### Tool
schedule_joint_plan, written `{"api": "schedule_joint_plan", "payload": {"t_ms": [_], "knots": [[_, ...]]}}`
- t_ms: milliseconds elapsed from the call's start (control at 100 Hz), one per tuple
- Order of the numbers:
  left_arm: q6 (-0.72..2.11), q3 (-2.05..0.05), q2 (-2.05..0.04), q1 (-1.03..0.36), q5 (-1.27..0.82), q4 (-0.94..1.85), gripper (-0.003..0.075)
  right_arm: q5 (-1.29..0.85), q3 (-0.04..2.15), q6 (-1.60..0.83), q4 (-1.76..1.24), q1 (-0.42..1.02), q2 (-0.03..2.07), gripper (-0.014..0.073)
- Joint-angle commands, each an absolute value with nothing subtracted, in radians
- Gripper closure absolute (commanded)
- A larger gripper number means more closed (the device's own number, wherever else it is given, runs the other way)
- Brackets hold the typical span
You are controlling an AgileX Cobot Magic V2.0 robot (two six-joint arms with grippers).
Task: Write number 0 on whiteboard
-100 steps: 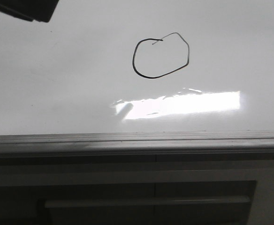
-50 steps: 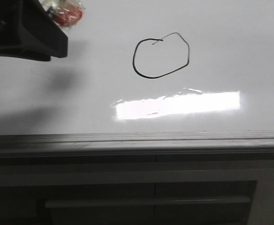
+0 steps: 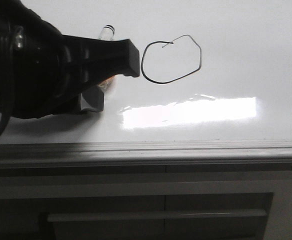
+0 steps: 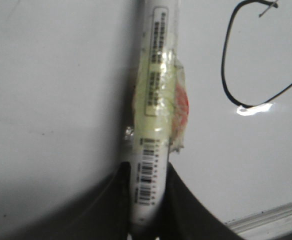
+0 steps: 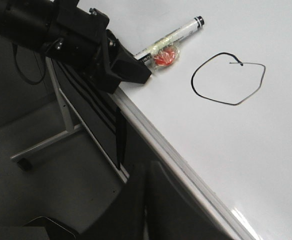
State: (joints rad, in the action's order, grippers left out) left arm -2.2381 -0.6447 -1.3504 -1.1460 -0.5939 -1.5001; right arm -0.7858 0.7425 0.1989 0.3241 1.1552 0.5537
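The setting reads as a robotics lab or test room rather than a home. A large glossy whiteboard point(image 3: 246, 60) lies flat as the working surface, edged by a grey metal strip point(image 3: 186, 147), with a rectangular glare point(image 3: 191, 112) from an overhead light on it. Below its front edge sits a dark grey panel with a long bar handle point(image 3: 156, 216). In the right wrist view the board rests on a pale metal frame point(image 5: 61, 107) whose foot appears to carry a caster point(image 5: 22, 163), standing on a plain grey floor point(image 5: 61, 190). A black cable point(image 5: 23, 70) hangs from the robot arm.
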Motion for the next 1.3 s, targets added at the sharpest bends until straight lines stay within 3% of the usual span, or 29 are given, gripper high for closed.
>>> {"api": "schedule_joint_plan", "payload": {"t_ms": [0,120,330,730,970,1290], "knots": [[-2.291,-0.670,-1.342,-1.143,-0.685,-1.540,0.0740,-0.711,0.765,0.204,0.341,1.152,0.555,0.0661],[-2.362,-0.670,-1.354,-1.136,-0.742,-1.547,0.0740,-0.709,0.765,0.204,0.339,1.152,0.555,0.0661],[-2.363,-0.670,-1.358,-1.095,-0.626,-1.575,0.0740,-0.709,0.765,0.206,0.339,1.152,0.555,0.0661],[-2.368,-0.670,-1.358,-1.095,-0.596,-1.575,0.0734,-0.709,0.765,0.211,0.311,1.152,0.555,0.0661],[-2.368,-0.670,-1.362,-1.095,-0.603,-1.575,0.0588,-0.709,0.765,0.211,0.309,1.152,0.555,0.0661],[-2.368,-0.670,-1.387,-1.095,-0.596,-1.575,0.0570,-0.709,0.765,0.211,0.309,1.152,0.555,0.0661]]}}
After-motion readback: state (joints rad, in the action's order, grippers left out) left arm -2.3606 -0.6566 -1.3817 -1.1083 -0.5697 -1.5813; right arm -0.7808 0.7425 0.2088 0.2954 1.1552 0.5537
